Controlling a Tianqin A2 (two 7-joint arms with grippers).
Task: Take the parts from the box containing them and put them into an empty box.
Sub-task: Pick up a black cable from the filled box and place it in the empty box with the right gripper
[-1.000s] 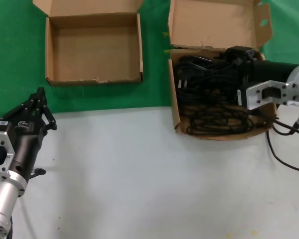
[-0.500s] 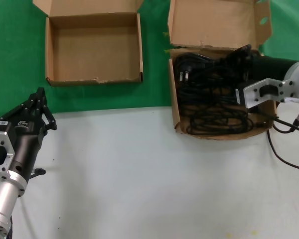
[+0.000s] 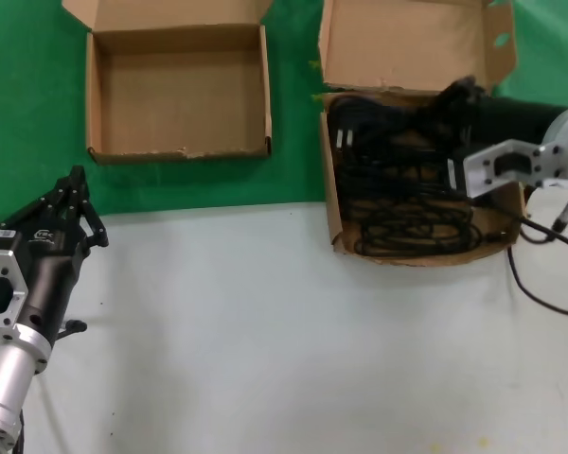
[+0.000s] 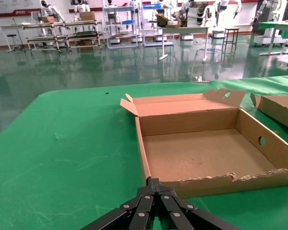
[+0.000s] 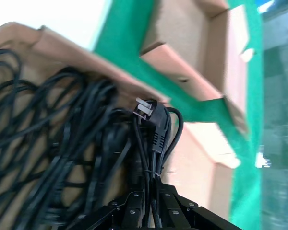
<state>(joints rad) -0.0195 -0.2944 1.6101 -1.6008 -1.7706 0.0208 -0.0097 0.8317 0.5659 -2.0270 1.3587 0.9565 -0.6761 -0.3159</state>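
The larger box (image 3: 329, 194) with the notched lid flap (image 3: 407, 43) stands at the right and holds a pile of black power cords (image 3: 407, 213). My right gripper (image 3: 460, 95) is over its far side, shut on one cord bundle (image 3: 388, 118) whose plug (image 3: 341, 140) points left. In the right wrist view the gripper (image 5: 151, 199) clamps this bundle (image 5: 153, 158), with the plug (image 5: 151, 120) raised above the pile. The empty box (image 3: 180, 95) stands at the far left and shows in the left wrist view (image 4: 206, 148). My left gripper (image 3: 76, 178) is shut and empty, parked near its front-left corner.
The empty box stands wholly and the cord box partly on a green cloth (image 3: 293, 161) that ends at the white table (image 3: 265, 331) in front. A thin black cable (image 3: 540, 298) trails from my right arm across the table. The empty box's short flap (image 3: 166, 11) folds back behind it.
My right gripper has lifted and drawn back a little with the cord bundle, and the plug has risen off the pile. The left arm has not moved.
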